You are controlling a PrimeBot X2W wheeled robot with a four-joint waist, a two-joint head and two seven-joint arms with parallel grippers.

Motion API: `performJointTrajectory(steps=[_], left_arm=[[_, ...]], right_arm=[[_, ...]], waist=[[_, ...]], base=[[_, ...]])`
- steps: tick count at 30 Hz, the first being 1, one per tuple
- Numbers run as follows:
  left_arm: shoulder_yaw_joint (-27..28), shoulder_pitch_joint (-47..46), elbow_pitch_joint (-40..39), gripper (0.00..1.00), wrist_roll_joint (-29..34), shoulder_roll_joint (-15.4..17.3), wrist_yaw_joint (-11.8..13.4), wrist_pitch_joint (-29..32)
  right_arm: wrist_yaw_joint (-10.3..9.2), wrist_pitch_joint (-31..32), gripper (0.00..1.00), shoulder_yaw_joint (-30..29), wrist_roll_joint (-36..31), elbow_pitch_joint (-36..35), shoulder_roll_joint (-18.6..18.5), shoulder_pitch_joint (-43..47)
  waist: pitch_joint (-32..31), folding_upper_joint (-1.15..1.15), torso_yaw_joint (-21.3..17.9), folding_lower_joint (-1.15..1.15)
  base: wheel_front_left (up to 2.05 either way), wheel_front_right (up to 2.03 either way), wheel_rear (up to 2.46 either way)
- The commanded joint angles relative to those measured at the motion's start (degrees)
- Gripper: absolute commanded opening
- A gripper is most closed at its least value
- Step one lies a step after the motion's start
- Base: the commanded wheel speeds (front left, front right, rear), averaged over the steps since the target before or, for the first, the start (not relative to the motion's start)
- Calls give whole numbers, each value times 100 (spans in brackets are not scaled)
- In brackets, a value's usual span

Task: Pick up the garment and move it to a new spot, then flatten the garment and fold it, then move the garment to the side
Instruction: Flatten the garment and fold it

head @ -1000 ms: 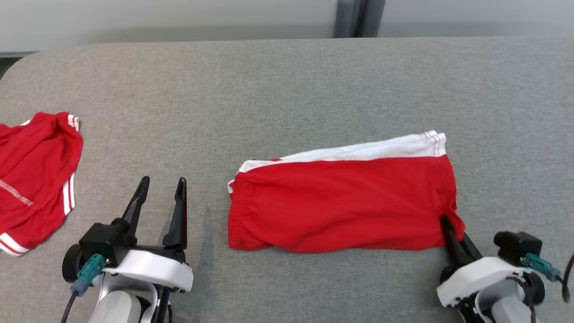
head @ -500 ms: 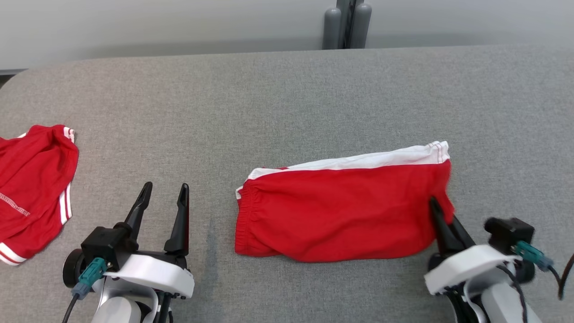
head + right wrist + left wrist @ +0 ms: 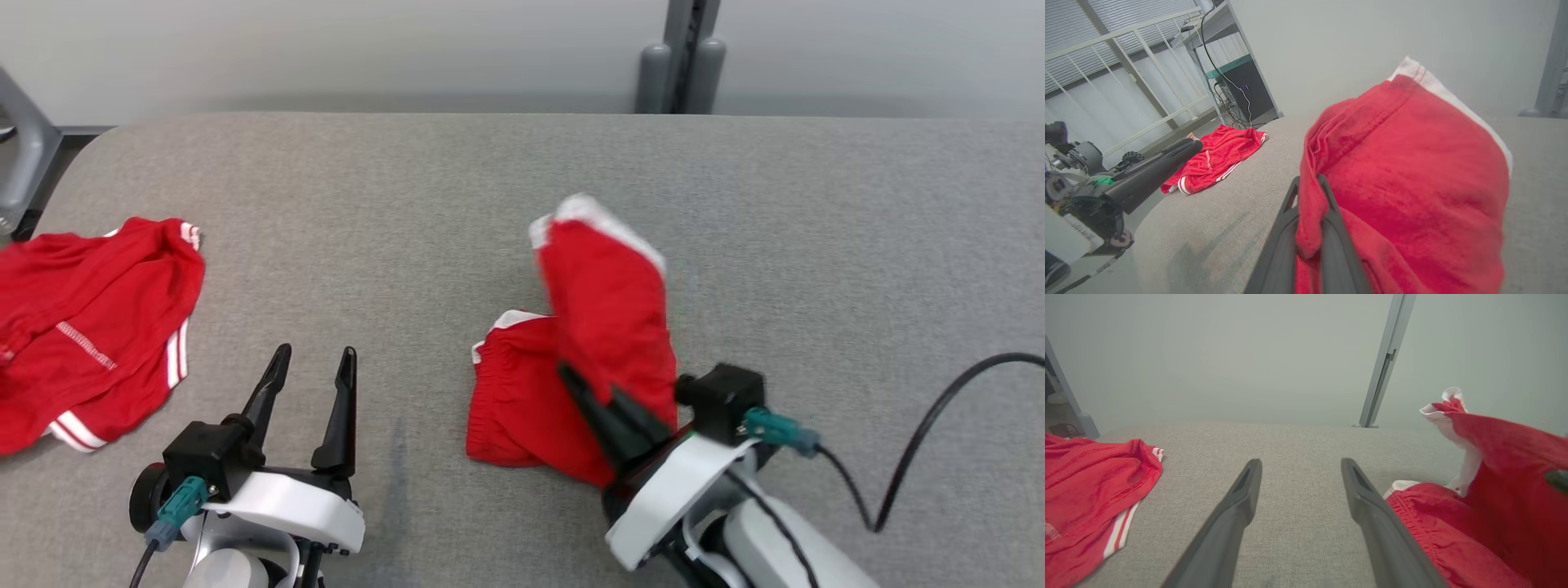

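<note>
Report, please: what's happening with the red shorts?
Right gripper shut on red shorts, one end raised. Left gripper open, idle. Second red garment far left, out of the way.

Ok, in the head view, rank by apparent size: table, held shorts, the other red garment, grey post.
Largest: table.
Then held shorts and other red garment: about alike, and the garment runs off the frame edge, so unranked.
Smallest: grey post.
</note>
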Motion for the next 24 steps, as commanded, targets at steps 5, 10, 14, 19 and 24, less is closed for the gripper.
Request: performJointTrajectory(steps=[5,10,14,19,24], left_arm=[[-60,-112,120,100,-44,-26,-40,-53],[-76,-132,187,100,-64,-52,-44,-96],[-80,-169,247,100,-76,-43,-39,-133],[-63,-181,284,100,-80,-10,-2,-153],[-65,-176,293,100,-66,24,51,-150]], right_arm=[[3,-102,0,813,675,445,-27,-199],[3,-264,0,1082,893,810,-28,-385],[3,-459,100,1270,950,1038,-20,-552],[3,-712,100,1424,837,980,-24,-721],[2,-903,100,921,410,778,-34,-778]], waist=[[72,0,306,0],[91,0,374,0],[96,0,380,0],[64,0,297,0],[-12,0,170,0]], base=[[0,0,0],[0,0,0],[0,0,0],[0,0,0],[0,0,0]])
